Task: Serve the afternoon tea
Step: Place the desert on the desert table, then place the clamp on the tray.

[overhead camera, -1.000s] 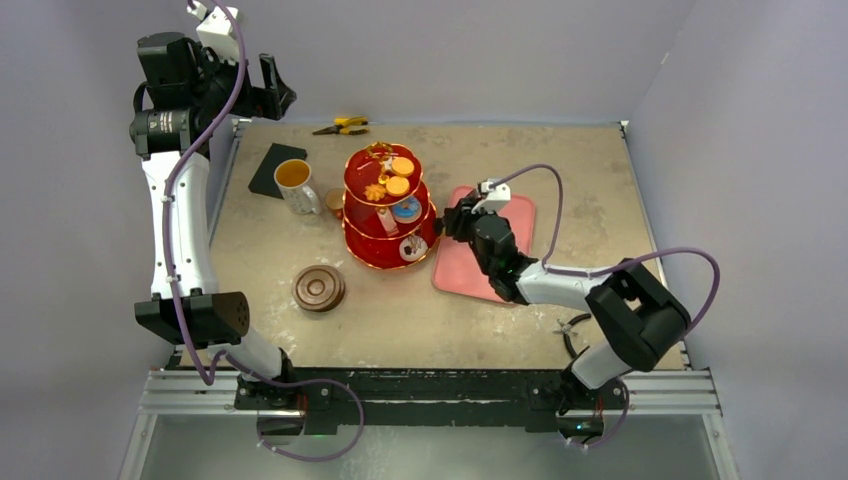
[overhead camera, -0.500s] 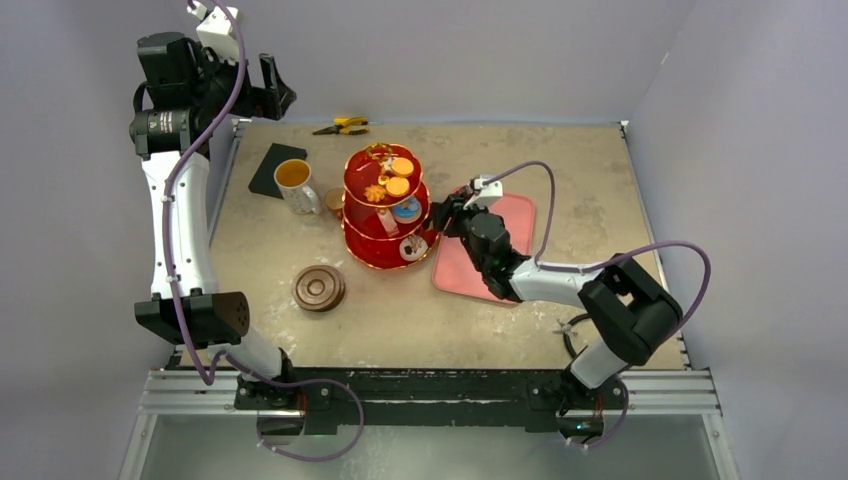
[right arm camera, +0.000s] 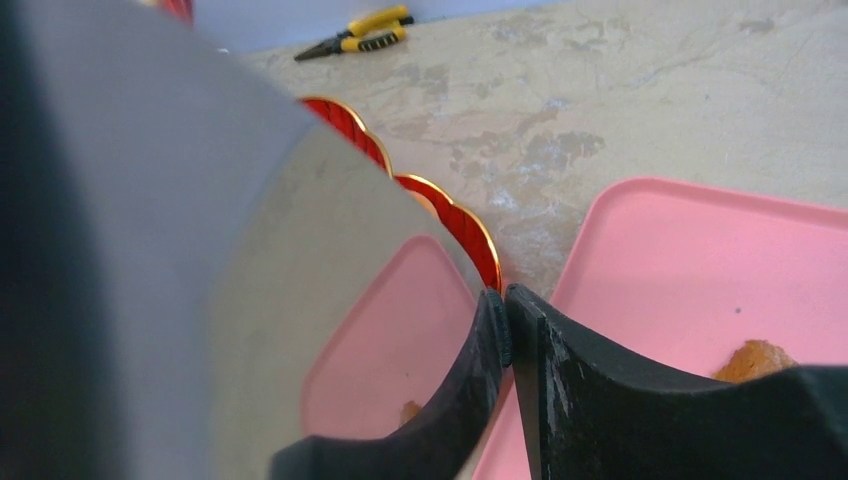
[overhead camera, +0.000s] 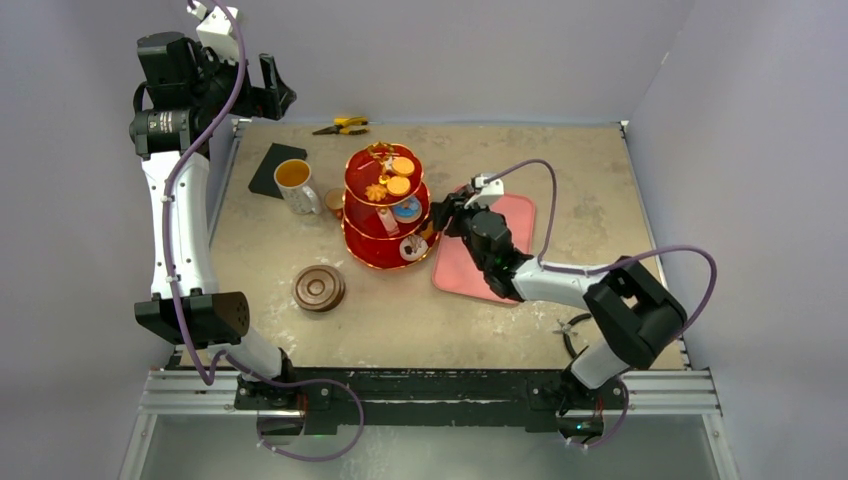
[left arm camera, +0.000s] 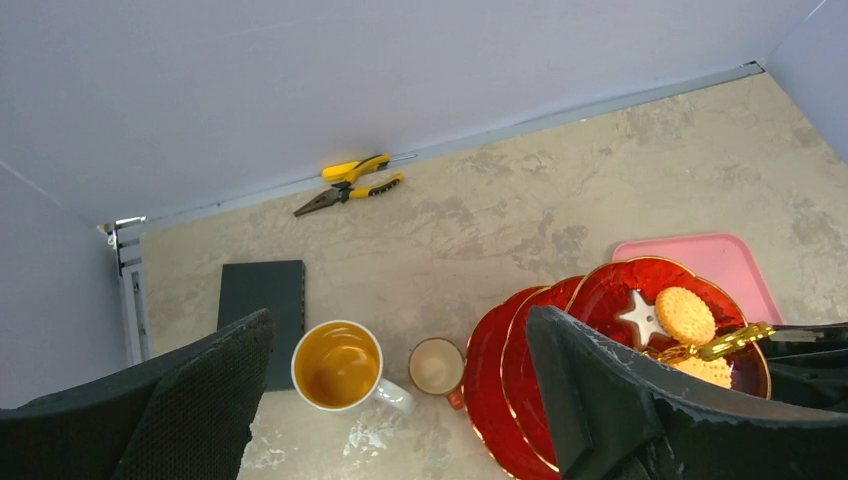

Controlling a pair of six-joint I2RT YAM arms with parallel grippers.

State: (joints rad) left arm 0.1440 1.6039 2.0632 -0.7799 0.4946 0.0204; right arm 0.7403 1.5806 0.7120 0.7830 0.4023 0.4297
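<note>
The right claw [overhead camera: 447,216] is pressed in against the right side of the red three-tier stand [overhead camera: 368,243], low over the left edge of the pink tray [overhead camera: 515,215]. In its wrist view one black finger [right arm camera: 600,400] meets the stand's gold-edged rim, next to what looks like its own reflection in a shiny surface. The jaws are apart, but from that I cannot tell whether they hold anything. Its position suggests work at the stand's lower tiers, either setting a pastry down or letting go at the rim. The stand sits near the middle of the worktop, a little toward the far edge, with biscuits [overhead camera: 402,166] on its top tier and a blue-topped pastry [overhead camera: 406,210] below, so it looks mostly dressed. The tray lies close against the stand on the right, probably as the supply spot, and an orange-brown piece [right arm camera: 755,358] lies on it. The white mug and the small copper cup [overhead camera: 334,202] stand just left of the stand. The stack of brown saucers [overhead camera: 319,287] sits apart toward the near-left, not yet under any cup. The left claw [overhead camera: 272,92] hangs high over the far-left corner, jaws wide and empty, likely parked clear of the right arm. Yellow-handled pliers [overhead camera: 342,126] lie at the far edge.
</note>
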